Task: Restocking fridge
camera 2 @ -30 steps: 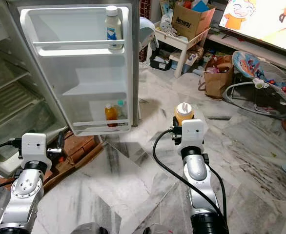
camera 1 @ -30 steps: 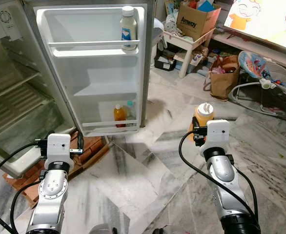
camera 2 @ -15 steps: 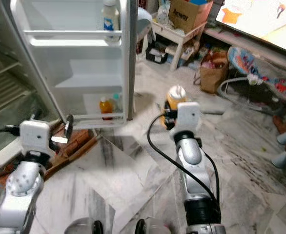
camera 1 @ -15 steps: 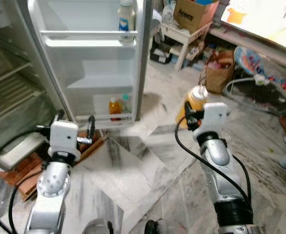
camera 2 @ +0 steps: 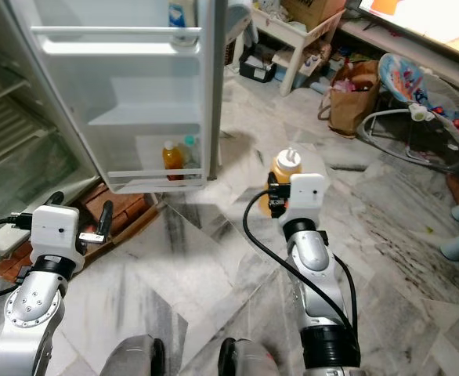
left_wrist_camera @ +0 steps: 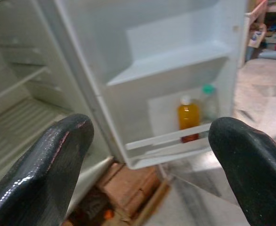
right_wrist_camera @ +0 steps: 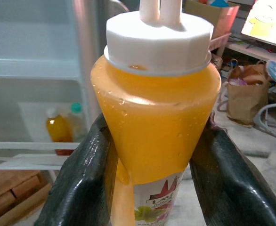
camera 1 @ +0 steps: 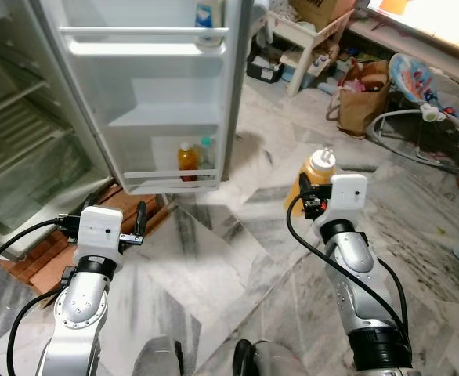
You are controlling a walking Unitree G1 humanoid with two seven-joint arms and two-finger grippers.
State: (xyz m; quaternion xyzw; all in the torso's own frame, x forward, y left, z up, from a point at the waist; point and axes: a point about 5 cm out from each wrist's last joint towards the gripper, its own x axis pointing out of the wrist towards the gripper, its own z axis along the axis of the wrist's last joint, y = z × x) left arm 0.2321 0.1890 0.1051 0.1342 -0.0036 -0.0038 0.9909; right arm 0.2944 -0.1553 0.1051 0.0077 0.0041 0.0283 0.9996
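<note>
Right wrist view puts the orange juice bottle (right_wrist_camera: 154, 117) up close: white cap on top, orange liquid beaded with drops, and my two black fingers (right_wrist_camera: 79, 179) pressed against its sides just under the shoulder. So my right gripper (camera 1: 312, 200) is clamped on it, holding it upright out in front of me, well apart from the fridge and above the marble floor (camera 1: 222, 266).

My left gripper (camera 1: 116, 218) is empty, fingers spread wide, and it points toward the open fridge door (camera 1: 147, 117).

On that door the bottom rack (camera 1: 175, 177) already carries a small orange bottle (camera 1: 186, 160) with a green-capped bottle (camera 1: 205, 155) just beside it, and another bottle (camera 1: 210, 14) stands on the top rack. The middle door shelf looks bare, and the fridge compartment (camera 1: 26, 149) to my left seems bare too.

As I judge it, restocking is partly done: some bottles are in, this one is picked up but not yet placed. Carrying it to the door and setting it in a rack is left.
</note>
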